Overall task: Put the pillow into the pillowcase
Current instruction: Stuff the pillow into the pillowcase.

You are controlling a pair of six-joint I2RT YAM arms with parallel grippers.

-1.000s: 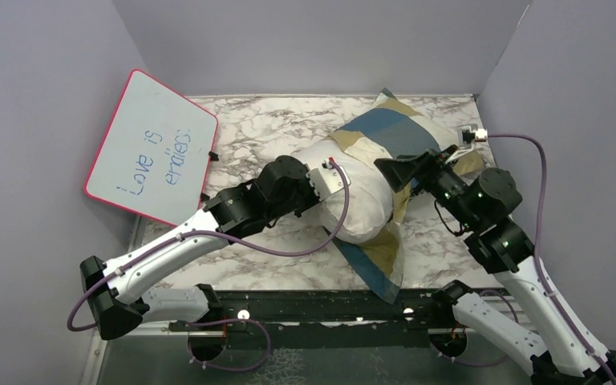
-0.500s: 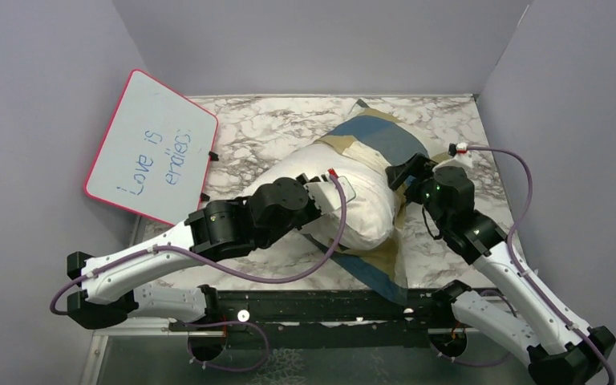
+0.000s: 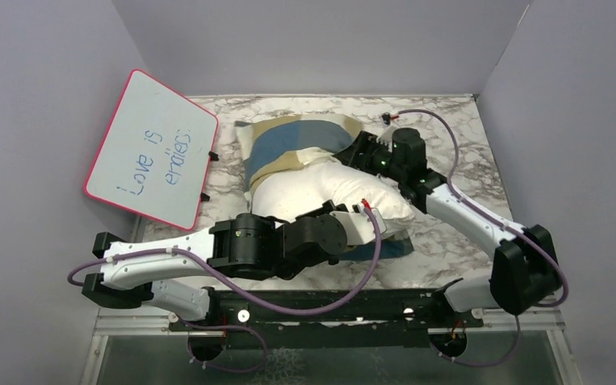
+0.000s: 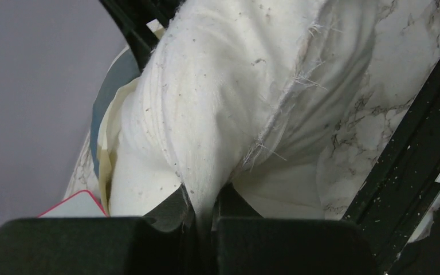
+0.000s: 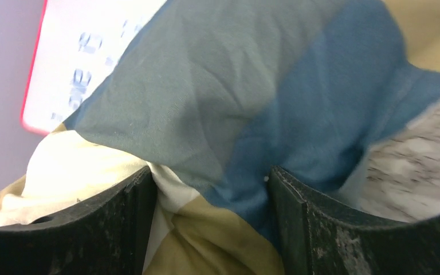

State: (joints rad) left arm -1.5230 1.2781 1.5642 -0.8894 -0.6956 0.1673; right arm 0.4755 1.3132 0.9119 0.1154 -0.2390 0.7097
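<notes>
Closest in, the left arm [image 3: 168, 253] is reaching across the front. Its jaws are pressing tight on a fold of the pillow [image 3: 329, 180] at its near end. My guess is it's anchoring the pillow so it isn't sliding while the cover goes on.

The pillow is lying mid-desk [image 3: 289, 108], far end tucking under the pillowcase [image 3: 297, 136], near half sitting bare, with a strip of case poking out underneath.

Further back, the right arm [image 3: 457, 208] is reaching in from the right, jaws spread either side of a blue-and-tan fold of the case. Can't tell if it's biting yet.

The whiteboard [image 3: 152, 148] is leaning far left, near the case but apart.

Likely in the way: the left arm crossing the pillow's near end, plus cloth bunching at the opening.
</notes>
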